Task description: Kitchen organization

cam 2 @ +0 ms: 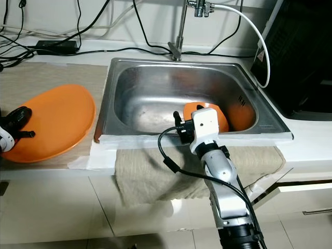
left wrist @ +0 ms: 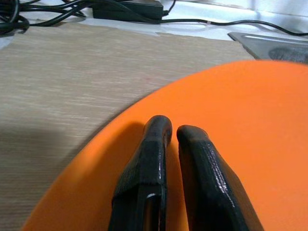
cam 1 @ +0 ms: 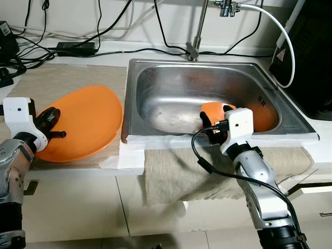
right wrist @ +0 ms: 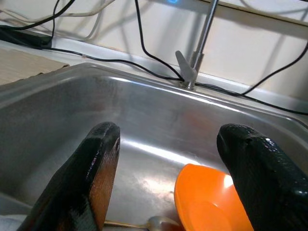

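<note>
The orange bowl (right wrist: 208,202) you are reaching for is lying in the sink (cam 1: 155,72) near its front right corner, just ahead of your spread-fingered right gripper (right wrist: 168,159) and partly hidden by it, while your left gripper (left wrist: 171,137) is resting clenched on the orange plate (cam 1: 88,122).

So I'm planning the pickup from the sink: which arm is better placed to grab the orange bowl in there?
The right. The right gripper hangs open over the sink's front edge, with the orange bowl just beyond its fingers. The left gripper is shut, resting on the orange plate on the counter.
</note>
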Motion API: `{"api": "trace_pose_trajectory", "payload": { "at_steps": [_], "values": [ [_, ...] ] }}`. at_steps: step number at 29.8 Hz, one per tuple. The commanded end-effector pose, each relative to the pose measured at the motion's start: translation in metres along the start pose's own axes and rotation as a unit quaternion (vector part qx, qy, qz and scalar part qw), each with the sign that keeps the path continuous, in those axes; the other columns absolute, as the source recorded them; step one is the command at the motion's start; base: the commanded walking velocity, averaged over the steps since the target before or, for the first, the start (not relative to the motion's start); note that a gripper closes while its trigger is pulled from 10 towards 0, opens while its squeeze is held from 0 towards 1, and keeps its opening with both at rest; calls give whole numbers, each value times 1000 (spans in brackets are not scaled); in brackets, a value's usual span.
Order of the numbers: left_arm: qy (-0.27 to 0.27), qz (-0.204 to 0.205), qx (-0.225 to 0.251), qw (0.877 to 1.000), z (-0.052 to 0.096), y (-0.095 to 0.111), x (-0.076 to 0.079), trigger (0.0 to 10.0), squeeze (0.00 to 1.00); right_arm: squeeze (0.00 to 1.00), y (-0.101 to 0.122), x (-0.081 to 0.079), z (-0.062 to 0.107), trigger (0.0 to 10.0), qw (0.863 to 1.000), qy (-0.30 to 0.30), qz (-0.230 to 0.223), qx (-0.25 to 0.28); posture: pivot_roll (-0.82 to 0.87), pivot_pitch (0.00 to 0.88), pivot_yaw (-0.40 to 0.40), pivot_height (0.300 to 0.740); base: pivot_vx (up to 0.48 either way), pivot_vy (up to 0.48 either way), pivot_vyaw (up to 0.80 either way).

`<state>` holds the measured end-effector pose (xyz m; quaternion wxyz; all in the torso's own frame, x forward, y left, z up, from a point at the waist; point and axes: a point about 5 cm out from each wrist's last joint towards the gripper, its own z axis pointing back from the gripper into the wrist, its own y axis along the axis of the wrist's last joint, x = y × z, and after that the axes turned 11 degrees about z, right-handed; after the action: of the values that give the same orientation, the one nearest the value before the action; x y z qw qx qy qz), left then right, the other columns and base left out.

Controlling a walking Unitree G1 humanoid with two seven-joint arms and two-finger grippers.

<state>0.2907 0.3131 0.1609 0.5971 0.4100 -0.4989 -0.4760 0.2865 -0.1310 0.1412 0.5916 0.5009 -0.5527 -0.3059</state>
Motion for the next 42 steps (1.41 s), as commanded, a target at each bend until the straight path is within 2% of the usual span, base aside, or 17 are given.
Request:
{"api": "trace_pose_trajectory", "payload": {
  "at_steps": [1,22,26,34,42],
  "values": [
    [12,16,-66,998,0,-30,-4,10000,0,0,-4,3,1,10000,1000,-9,-1,-9,99,18,-70,740,0,0,0],
    [28,20,-65,997,4,-31,-13,10000,0,0,3,0,-7,10000,1000,5,7,15,116,3,-88,740,0,0,0],
    [37,17,-65,997,8,-32,-19,10000,0,0,7,1,-11,10000,1000,12,-5,20,118,0,-93,740,0,0,0],
    [64,20,-70,995,15,-38,-33,10000,0,0,26,-1,-25,10000,996,59,-66,34,121,0,-101,740,0,0,0],
    [66,23,-72,995,16,-42,-34,10000,0,0,29,0,-28,10000,995,69,-56,39,122,0,-102,740,0,0,0]
  ]
}}
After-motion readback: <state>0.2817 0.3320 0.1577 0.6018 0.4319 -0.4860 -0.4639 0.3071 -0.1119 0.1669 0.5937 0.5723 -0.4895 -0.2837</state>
